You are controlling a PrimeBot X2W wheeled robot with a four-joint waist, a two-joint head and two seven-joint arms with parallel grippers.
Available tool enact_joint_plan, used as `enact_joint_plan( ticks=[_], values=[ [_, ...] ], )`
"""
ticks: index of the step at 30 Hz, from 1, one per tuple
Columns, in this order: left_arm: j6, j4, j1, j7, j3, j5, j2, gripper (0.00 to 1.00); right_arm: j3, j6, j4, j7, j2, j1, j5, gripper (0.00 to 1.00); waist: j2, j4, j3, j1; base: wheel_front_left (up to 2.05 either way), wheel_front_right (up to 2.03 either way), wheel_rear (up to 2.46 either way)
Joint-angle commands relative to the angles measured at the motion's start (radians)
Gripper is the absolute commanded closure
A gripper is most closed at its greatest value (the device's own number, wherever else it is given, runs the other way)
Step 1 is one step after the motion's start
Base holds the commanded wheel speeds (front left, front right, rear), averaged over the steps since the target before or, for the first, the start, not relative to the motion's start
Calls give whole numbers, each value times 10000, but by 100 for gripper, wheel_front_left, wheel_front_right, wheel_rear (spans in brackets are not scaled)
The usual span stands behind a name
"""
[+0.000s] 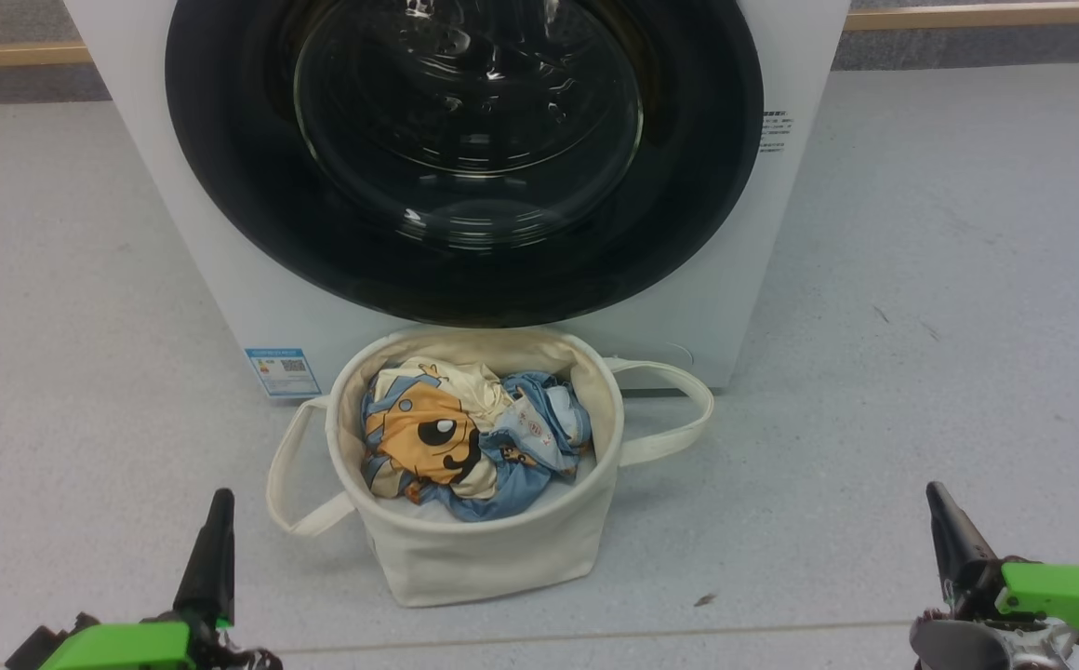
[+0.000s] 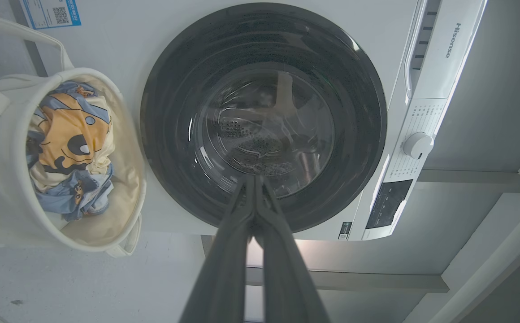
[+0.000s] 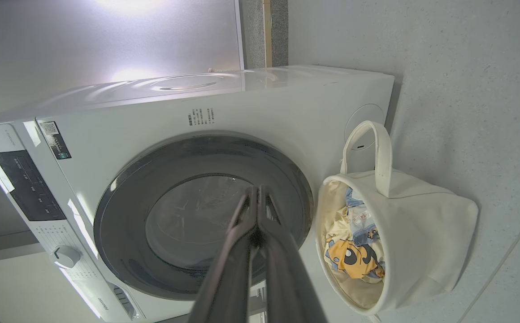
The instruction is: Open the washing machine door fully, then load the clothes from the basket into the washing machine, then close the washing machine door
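Glossy black washing machine door (image 1: 465,158) shut; nothing loaded.
Canvas basket (image 1: 484,558) of clothes (image 1: 465,437) sits at its 6 o'clock, handy for loading; left gripper (image 1: 220,502) at 7, right gripper (image 1: 936,498) at 5, fingers pinched together, empty.

Clothes (image 1: 465,437) in basket (image 1: 474,549), before washer (image 1: 223,279).

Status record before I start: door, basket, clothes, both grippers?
door: washing machine door shut against the washing machine
basket: basket upright on the floor, in front of the machine, below the door
clothes: clothes piled inside the basket, orange cartoon face on top
left gripper: left gripper shut, holding nothing, apart from the basket
right gripper: right gripper shut, holding nothing
stage: door not yet opened
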Motion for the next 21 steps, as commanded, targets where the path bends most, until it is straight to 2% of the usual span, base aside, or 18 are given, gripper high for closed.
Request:
enact_joint_plan(
  ticks=[1,21],
  values=[
    [-67,-260,-448,91,361,48,63,100,187,2,-304,85,-86,-485,-33,100,0,0,0,0,0,0,0],
    [-67,-259,-451,113,387,70,45,100,184,2,-303,88,-84,-485,-36,100,0,0,0,0,0,0,0]
  ],
)
